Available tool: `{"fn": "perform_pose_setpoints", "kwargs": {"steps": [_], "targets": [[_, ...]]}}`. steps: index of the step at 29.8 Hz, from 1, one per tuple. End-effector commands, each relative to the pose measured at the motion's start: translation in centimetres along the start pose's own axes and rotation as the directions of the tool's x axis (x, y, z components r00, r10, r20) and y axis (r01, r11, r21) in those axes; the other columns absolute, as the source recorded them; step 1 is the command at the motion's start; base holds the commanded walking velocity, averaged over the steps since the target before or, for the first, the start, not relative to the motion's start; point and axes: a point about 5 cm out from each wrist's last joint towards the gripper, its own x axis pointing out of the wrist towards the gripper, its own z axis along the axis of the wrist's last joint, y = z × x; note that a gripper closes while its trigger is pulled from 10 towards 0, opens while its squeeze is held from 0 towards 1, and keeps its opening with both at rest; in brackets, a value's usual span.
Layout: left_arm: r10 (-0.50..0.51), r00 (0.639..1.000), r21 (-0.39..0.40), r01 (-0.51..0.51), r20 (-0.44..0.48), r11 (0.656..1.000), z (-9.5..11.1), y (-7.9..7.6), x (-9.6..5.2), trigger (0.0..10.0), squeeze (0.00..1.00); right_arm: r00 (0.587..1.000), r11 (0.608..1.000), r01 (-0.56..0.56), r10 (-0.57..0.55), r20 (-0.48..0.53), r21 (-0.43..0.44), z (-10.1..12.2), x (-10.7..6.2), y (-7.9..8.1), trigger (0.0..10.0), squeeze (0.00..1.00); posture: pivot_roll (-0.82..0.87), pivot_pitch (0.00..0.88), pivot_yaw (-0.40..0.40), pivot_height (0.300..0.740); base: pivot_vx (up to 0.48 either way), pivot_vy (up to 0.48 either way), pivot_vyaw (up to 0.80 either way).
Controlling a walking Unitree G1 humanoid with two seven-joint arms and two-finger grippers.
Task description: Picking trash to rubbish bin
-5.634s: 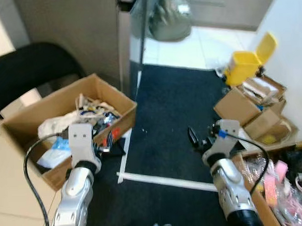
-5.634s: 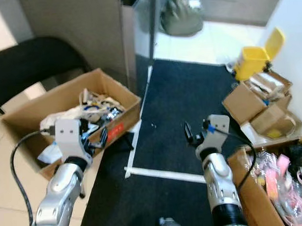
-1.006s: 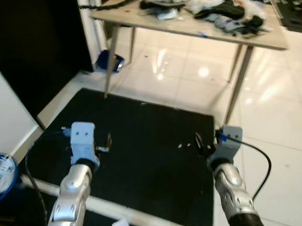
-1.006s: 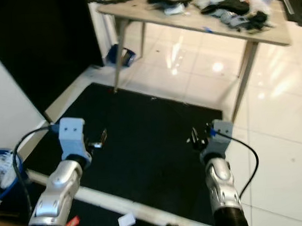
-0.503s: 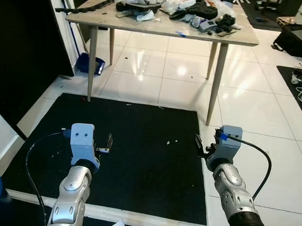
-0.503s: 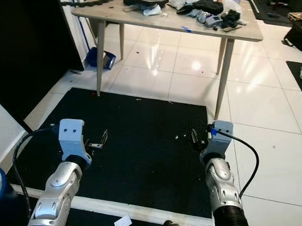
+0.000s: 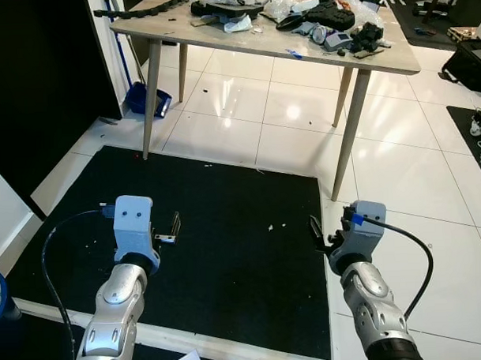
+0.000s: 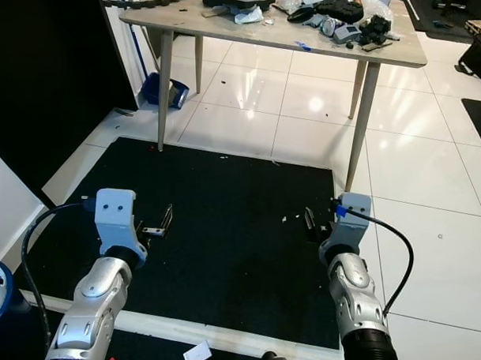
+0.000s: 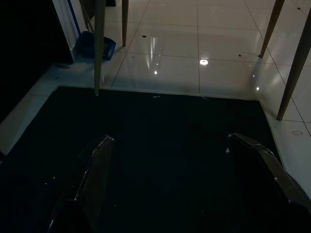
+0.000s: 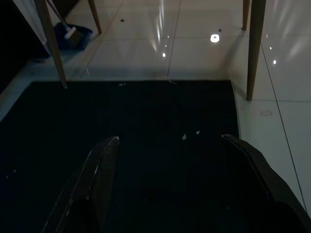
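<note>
View shifted slightly; table legs sit further right in frame. Black mat (image 7: 227, 236): white scraps (image 7: 278, 225) lie ahead of the right gripper (image 7: 316, 229), nearer than the left gripper (image 7: 174, 227). Both grippers' fingers spread, empty. Scraps' long axis: too small to tell.

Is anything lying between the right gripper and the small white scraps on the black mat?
Nothing visible does. The right gripper is open above the black mat, and the white scraps lie just ahead of it on bare mat.
</note>
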Motion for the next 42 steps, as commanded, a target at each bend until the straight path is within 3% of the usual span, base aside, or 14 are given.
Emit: {"fn": "perform_pose_setpoints", "kwargs": {"steps": [1, 42], "targets": [[-0.003, 1.000, -0.011, 0.002, -0.006, 1.000, -0.34, -0.29, -0.25, 10.0, 0.00, 1.000, 1.000, 0.004, -0.004, -0.021, -0.005, -0.47, -0.29, -0.04, 10.0, 0.00, 0.02, 0.125, -0.031, 0.740, 0.296, 0.000, 0.00], [-0.009, 1.000, -0.012, 0.009, 0.006, 1.000, -0.07, -0.89, -0.13, 10.0, 0.00, 0.999, 0.998, -0.049, 0.049, -0.008, -0.041, -0.11, -0.18, 0.75, 10.0, 0.00, 0.02, 0.147, -0.032, 0.740, 0.327, 0.000, 0.00]]}}
